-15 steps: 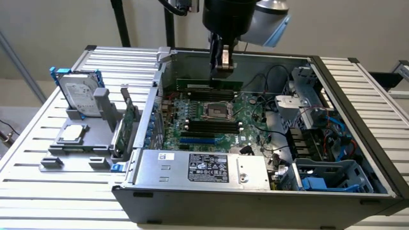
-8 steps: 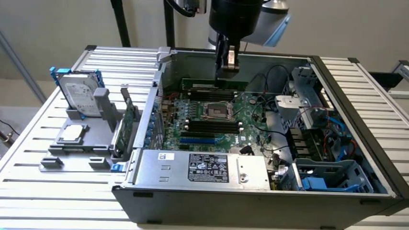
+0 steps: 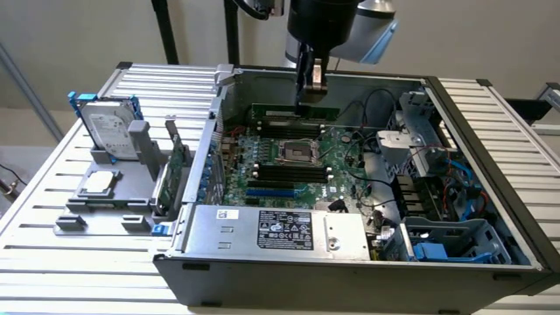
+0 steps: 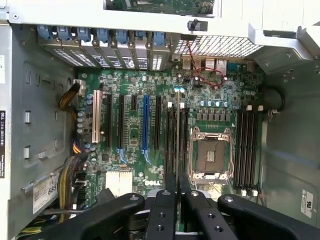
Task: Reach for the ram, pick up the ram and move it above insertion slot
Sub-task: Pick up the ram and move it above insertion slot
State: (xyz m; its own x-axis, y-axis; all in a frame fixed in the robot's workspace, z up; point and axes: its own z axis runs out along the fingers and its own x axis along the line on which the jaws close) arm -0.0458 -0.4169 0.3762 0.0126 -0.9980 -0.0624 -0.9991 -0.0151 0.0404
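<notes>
Ram (image 3: 293, 111) hung clamped in the closed hand (image 3: 313, 84), held edge-down over the open case (image 3: 262, 266), its long axis running parallel to the slots (image 4: 176, 131) directly below on the motherboard (image 4: 135, 137).

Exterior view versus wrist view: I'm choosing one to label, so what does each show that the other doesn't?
Exterior view alone: the hard drive and upright expansion card on the table beside the case, and the power supply. Wrist view alone: the blue slot and cream slot. Both: the hand gripping the ram over the motherboard's CPU socket.
</notes>
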